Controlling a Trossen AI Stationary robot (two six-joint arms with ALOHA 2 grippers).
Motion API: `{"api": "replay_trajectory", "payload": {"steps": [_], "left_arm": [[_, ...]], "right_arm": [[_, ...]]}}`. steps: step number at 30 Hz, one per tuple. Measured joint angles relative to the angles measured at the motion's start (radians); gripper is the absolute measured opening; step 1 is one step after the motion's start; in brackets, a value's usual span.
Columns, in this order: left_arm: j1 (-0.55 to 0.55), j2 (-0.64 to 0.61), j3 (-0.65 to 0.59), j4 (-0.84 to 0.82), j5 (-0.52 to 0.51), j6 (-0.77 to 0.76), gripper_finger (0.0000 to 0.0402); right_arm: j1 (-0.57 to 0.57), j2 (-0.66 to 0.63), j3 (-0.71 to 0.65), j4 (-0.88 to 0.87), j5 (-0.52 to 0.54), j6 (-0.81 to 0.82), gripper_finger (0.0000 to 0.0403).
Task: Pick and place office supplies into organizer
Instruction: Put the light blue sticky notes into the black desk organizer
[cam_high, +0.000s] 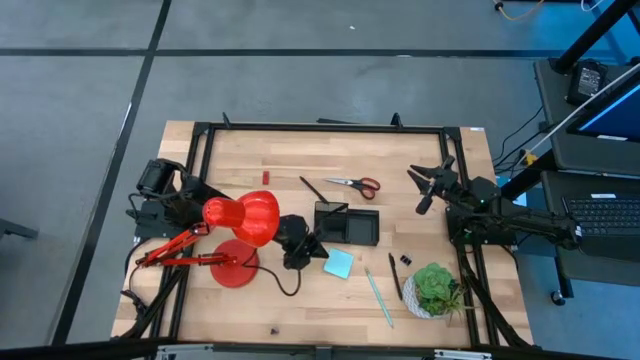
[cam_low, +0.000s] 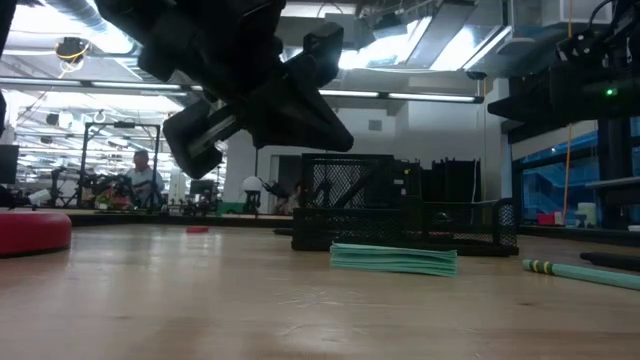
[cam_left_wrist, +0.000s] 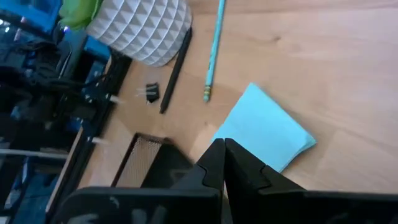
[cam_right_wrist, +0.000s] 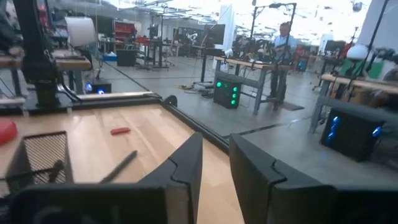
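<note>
The light-blue sticky-note pad (cam_high: 338, 263) (cam_left_wrist: 267, 134) (cam_low: 393, 258) lies flat on the wood. My left gripper (cam_high: 318, 250) (cam_left_wrist: 222, 152) is shut and hangs above the pad's corner nearest the organizer; the low view shows it off the table. The black mesh organizer (cam_high: 348, 224) (cam_low: 400, 205) stands just beyond the pad. Red-handled scissors (cam_high: 355, 184) and a black pen (cam_high: 314, 189) lie past the organizer. The teal pencil (cam_high: 378, 297) (cam_left_wrist: 213, 46), another black pen (cam_left_wrist: 174, 71) and a small black clip (cam_left_wrist: 151, 92) lie near the plant pot. My right gripper (cam_high: 428, 188) (cam_right_wrist: 214, 165) is open, raised at the table's right.
A big red desk lamp (cam_high: 240, 225) stands over my left arm. A green plant in a white pot (cam_high: 432, 290) sits at the near right. A small red piece (cam_high: 266, 178) (cam_right_wrist: 120, 130) lies toward the far edge. A black frame (cam_high: 320, 127) runs around the table.
</note>
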Motion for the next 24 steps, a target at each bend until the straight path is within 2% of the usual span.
{"api": "replay_trajectory", "payload": {"steps": [4, 7, 12, 24], "left_arm": [[-0.003, 0.018, 0.001, 0.001, 0.055, 0.003, 0.0001], [-0.012, 0.052, 0.001, 0.02, 0.056, 0.021, 0.0001], [-0.025, 0.113, 0.0, 0.142, 0.019, 0.009, 0.0001], [-0.025, 0.165, 0.001, 0.157, 0.022, -0.167, 0.0001]], "right_arm": [[0.0, 0.0, 0.0, 0.004, -0.008, 0.073, 0.0084], [0.0, 0.0, 0.0, 0.029, -0.008, 0.112, 0.0084], [0.0, 0.0, 0.0, 0.03, -0.008, 0.128, 0.0084], [0.0, 0.0, 0.0, 0.019, -0.014, 0.183, 0.0084]]}}
